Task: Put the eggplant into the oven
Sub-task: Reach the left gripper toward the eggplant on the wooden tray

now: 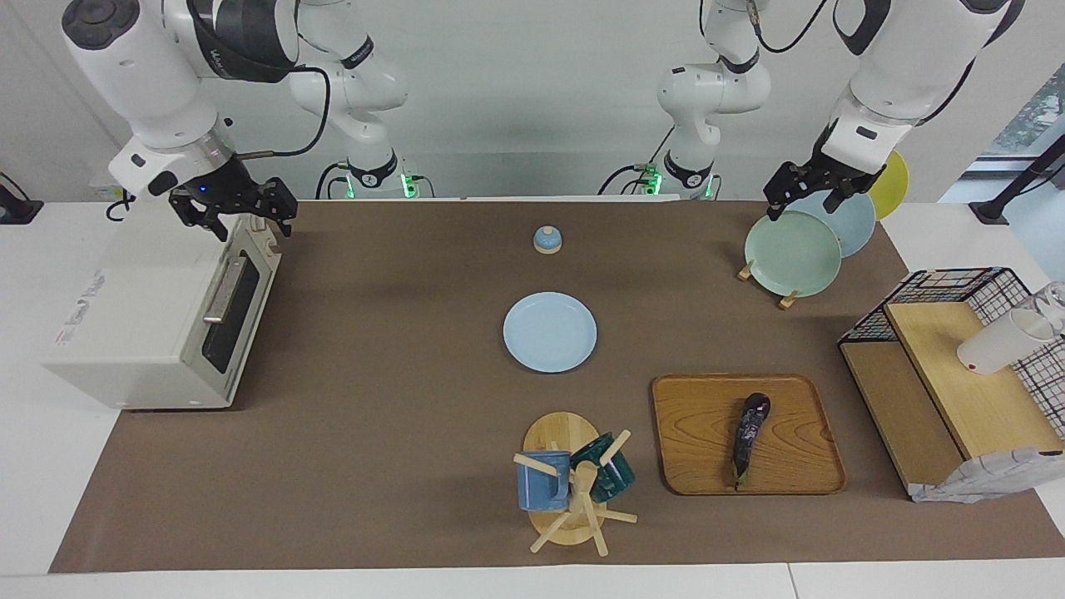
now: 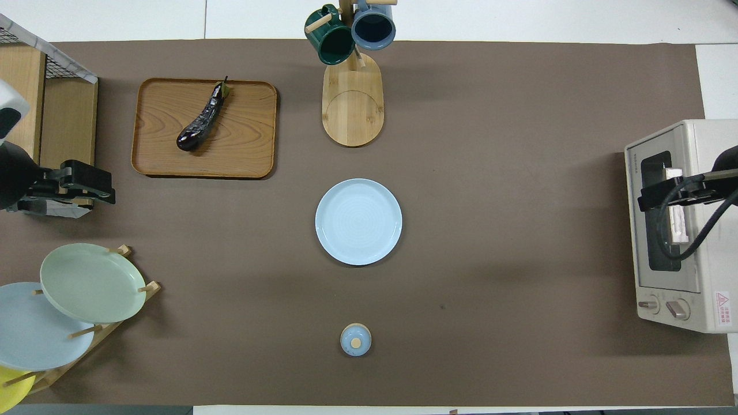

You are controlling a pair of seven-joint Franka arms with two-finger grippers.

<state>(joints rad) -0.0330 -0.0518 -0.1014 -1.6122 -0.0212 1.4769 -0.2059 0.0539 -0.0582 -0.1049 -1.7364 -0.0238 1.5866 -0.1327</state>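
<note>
The eggplant [image 1: 749, 434] [image 2: 202, 118], dark and glossy with a green stem, lies on a wooden tray [image 1: 695, 416] [image 2: 245, 147] toward the left arm's end of the table. The white oven [image 1: 133, 324] [image 2: 692, 288] stands at the right arm's end with its glass door closed. My right gripper [image 1: 252, 226] [image 2: 648, 196] hangs open just above the oven's top front edge, holding nothing. My left gripper [image 1: 803, 208] [image 2: 106, 185] is open and empty over the bare table near the plate rack, well apart from the eggplant.
A pale blue plate [image 1: 549, 331] [image 2: 358, 222] lies mid-table, a small blue lidded pot [image 1: 547, 240] [image 2: 356, 339] nearer the robots. A mug tree [image 1: 574, 482] [image 2: 351, 98] stands beside the tray. A plate rack [image 1: 795, 254] [image 2: 92, 282] and a wire shelf [image 1: 957, 366] [image 2: 52, 115] fill the left arm's end.
</note>
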